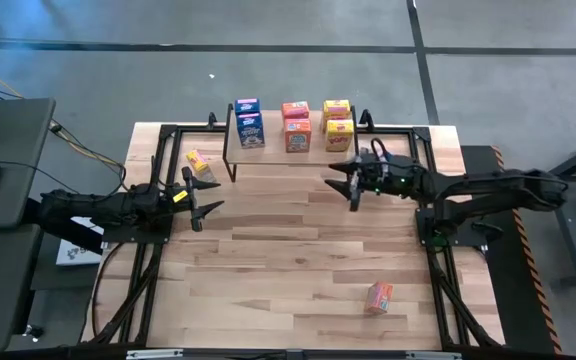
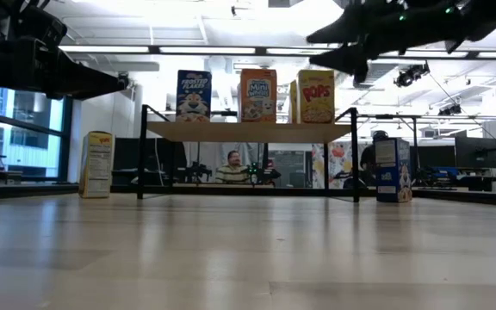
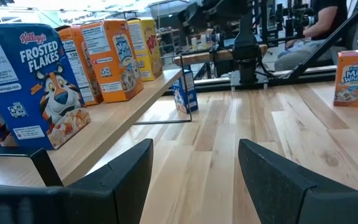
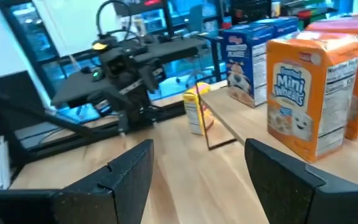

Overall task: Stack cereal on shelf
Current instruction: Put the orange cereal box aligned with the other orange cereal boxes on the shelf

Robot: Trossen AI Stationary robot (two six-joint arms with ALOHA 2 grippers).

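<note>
Both hands, left hand [image 1: 200, 199] and right hand [image 1: 346, 183], gape empty (shelf [image 1: 278, 152] holds rear cereal boxes).

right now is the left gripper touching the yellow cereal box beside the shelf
Apart. In the low view, a gap separates the left gripper from the yellow cereal box beside the shelf. The left wrist view shows its fingers open and empty.

The shelf [image 1: 286, 150] stands between the left gripper [image 1: 204, 203] and right gripper [image 1: 345, 184], six cereal boxes [image 1: 297, 135] on it.
</note>
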